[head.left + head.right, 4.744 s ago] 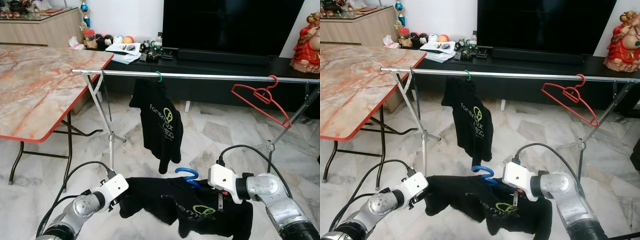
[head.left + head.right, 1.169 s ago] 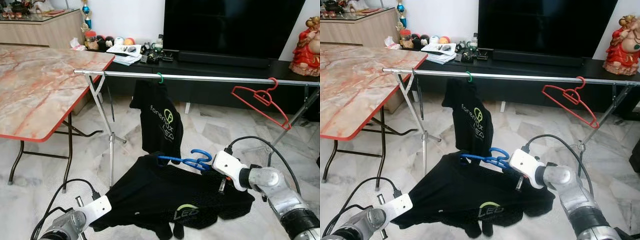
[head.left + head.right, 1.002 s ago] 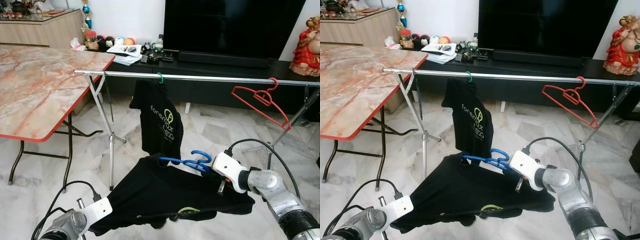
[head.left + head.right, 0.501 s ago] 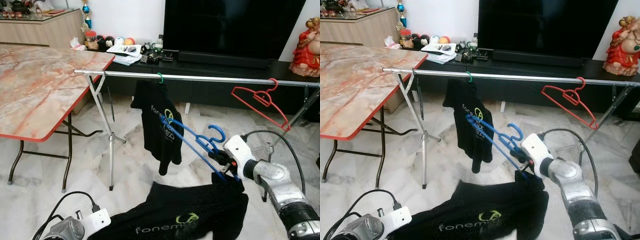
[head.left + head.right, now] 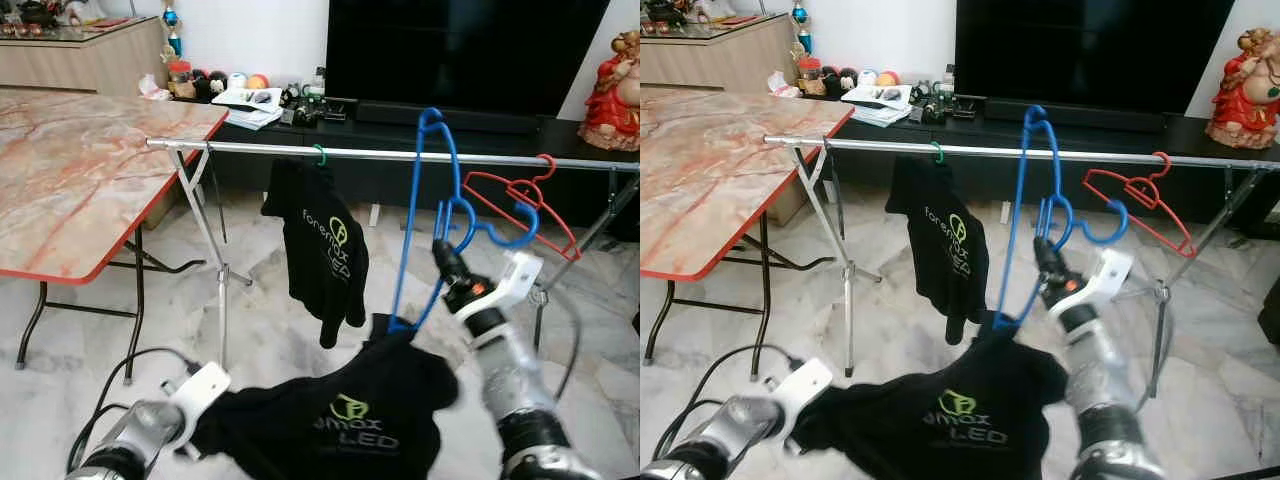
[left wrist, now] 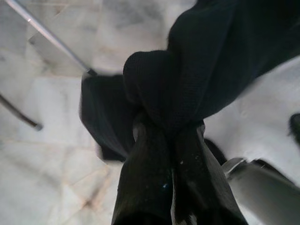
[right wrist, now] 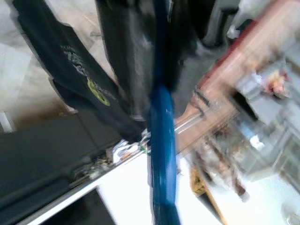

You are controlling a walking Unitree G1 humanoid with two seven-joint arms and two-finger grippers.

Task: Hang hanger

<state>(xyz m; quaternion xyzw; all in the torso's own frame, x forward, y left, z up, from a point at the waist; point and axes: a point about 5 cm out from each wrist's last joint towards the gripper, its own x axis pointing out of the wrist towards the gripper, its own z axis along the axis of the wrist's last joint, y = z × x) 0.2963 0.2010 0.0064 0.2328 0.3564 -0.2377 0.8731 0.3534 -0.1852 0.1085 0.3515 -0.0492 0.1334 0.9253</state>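
Right gripper [image 5: 452, 282] clamped on blue hanger [image 5: 408, 215], held upright just before rail [image 5: 400, 156], hook pointing sideways below rail, shirt [image 5: 340, 415] trailing down to left gripper [image 6: 161, 140], pinching its far end.

Blue hanger [image 5: 425, 215]; black shirt [image 5: 345, 415], green-white logo; red hanger [image 5: 520, 205]; orange-veined marble table [image 5: 70, 170].

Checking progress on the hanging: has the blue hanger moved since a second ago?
Yes. The blue hanger, held in the right gripper, swung up from below the rail; its top is now above the rail.
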